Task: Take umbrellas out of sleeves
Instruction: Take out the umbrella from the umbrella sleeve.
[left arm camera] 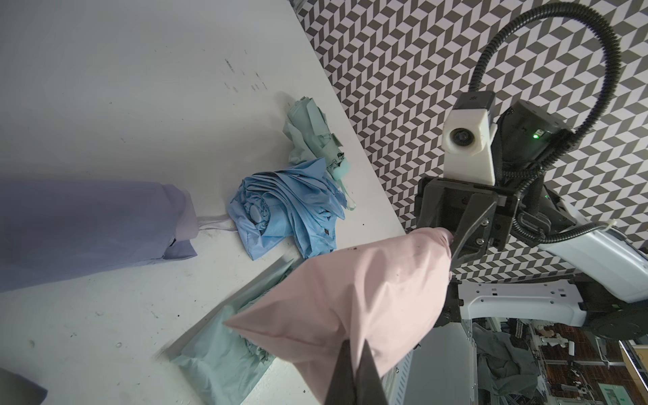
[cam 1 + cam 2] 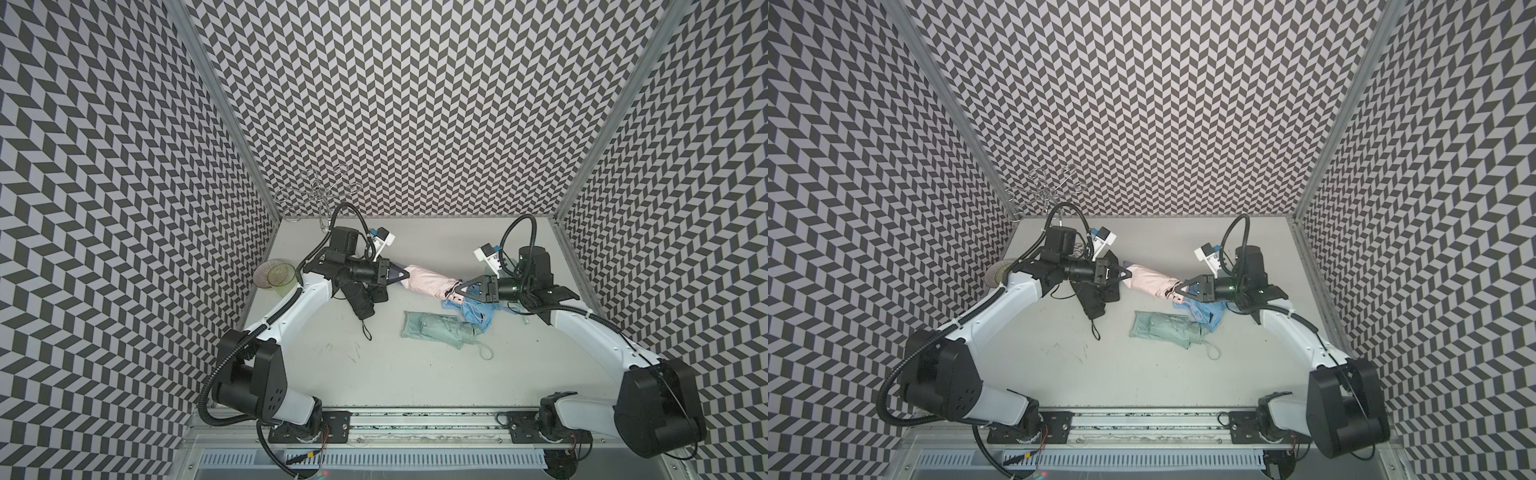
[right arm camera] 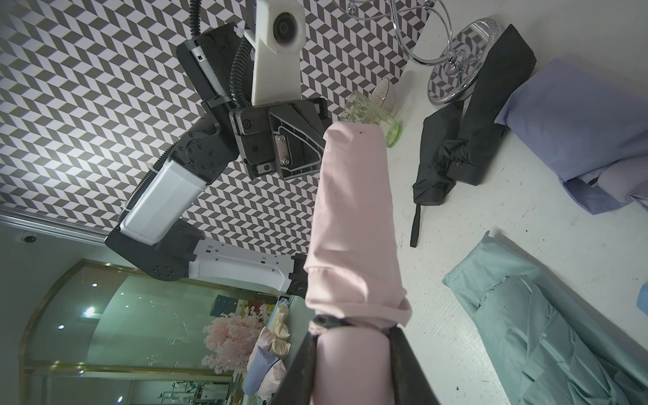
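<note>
Clamped shut with the left end effector [image 2: 402, 277] on the closed tip of the pink sleeve [image 2: 424, 280]; closed with the right end effector [image 2: 457, 289] on the handle of the pink umbrella [image 3: 350, 364]. Held clear of the desk [image 2: 415, 374], long axis running straight from grip to grip; probably calls for pulling apart along that line. Beneath the sleeve's handle end: light blue umbrella [image 2: 473, 311], then mint green umbrella [image 2: 440, 328]. Past its tip end: black umbrellas [image 2: 361, 303], cups [image 2: 278, 276], off the pull line.
</note>
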Controlling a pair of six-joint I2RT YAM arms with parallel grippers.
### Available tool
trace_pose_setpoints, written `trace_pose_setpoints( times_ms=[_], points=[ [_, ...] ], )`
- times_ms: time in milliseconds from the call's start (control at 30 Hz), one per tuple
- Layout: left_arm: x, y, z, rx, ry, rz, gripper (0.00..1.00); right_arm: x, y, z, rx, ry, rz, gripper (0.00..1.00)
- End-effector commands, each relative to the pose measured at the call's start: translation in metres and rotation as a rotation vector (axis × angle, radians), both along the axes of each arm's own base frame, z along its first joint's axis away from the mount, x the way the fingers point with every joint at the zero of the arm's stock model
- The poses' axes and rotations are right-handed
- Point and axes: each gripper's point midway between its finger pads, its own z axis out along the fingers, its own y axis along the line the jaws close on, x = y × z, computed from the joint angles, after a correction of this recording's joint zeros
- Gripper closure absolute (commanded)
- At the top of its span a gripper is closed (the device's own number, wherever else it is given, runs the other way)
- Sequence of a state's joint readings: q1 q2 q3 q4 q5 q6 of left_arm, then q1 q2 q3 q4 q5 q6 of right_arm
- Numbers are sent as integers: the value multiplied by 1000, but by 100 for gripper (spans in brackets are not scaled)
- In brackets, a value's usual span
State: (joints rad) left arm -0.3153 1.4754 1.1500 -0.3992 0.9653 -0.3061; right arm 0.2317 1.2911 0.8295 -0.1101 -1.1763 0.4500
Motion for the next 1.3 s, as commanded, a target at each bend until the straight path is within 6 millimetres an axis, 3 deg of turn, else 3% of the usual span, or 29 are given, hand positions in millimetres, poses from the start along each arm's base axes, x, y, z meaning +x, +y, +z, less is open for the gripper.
trace_pose_setpoints(
  times_ms=[0, 133, 367, 500, 733, 933, 1267],
  points=[
    [20, 14, 1, 98, -50, 101, 100, -1, 3, 19, 23, -108, 39, 100],
    [32, 27, 8, 158, -117, 190, 100, 2, 2, 14, -4, -101, 29, 100],
    [45, 41, 5, 212, -124, 277, 100, 8, -4, 14, -43, -108, -5, 100],
    [53, 56, 8, 243, -143, 351, 100, 20, -22, 11, -112, -95, -94, 100],
    [56, 55, 14, 213, -143, 352, 100, 33, -53, 18, -234, -118, -270, 100],
    [56, 52, 17, 200, -139, 340, 100, 38, -71, 44, -288, -197, -390, 100],
    [54, 49, 19, 188, -139, 326, 100, 51, -99, 106, -340, -353, -582, 100]
  ],
)
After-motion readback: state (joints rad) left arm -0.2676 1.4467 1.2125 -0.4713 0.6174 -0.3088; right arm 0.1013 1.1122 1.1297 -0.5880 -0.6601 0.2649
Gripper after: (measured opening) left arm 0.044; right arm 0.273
